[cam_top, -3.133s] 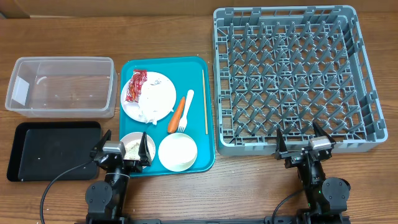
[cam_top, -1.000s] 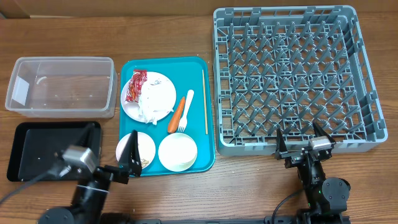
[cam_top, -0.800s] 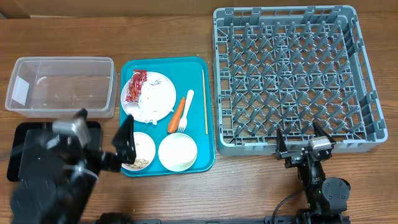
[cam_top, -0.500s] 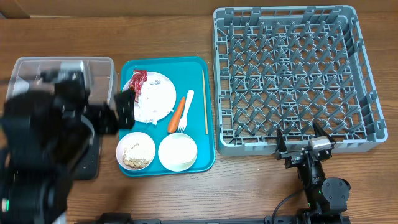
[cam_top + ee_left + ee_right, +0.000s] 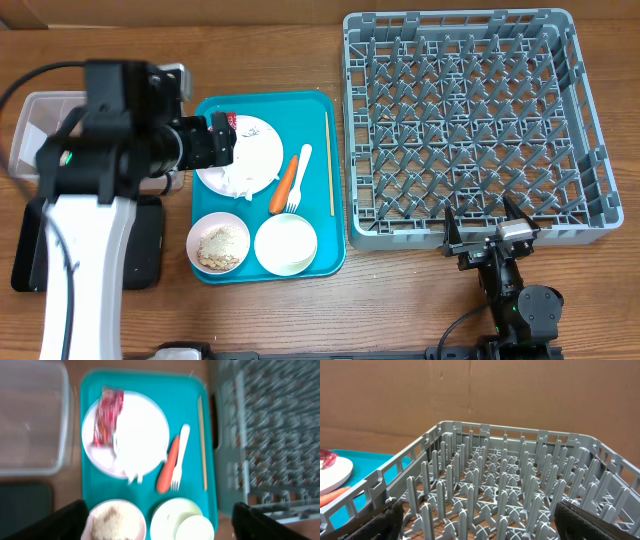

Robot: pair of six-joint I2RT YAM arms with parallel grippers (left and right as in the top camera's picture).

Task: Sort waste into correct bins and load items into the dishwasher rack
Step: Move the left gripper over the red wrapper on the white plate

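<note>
Left hand (image 5: 221, 141), jaws spread and empty, has moved from table's near edge to over the wrapper (image 5: 106, 415); waste pickup judged imminent.

A teal tray (image 5: 312, 120) carries a white plate (image 5: 258, 148), a red wrapper (image 5: 106, 415), an orange carrot (image 5: 286, 185), a white fork (image 5: 299, 172) and a pale wooden stick (image 5: 329, 160). The rack (image 5: 352, 130) is grey latticework. The tub (image 5: 30, 420) is clear, the flat tray (image 5: 25, 255) black, the table (image 5: 250, 320) brown wood-grain.
</note>
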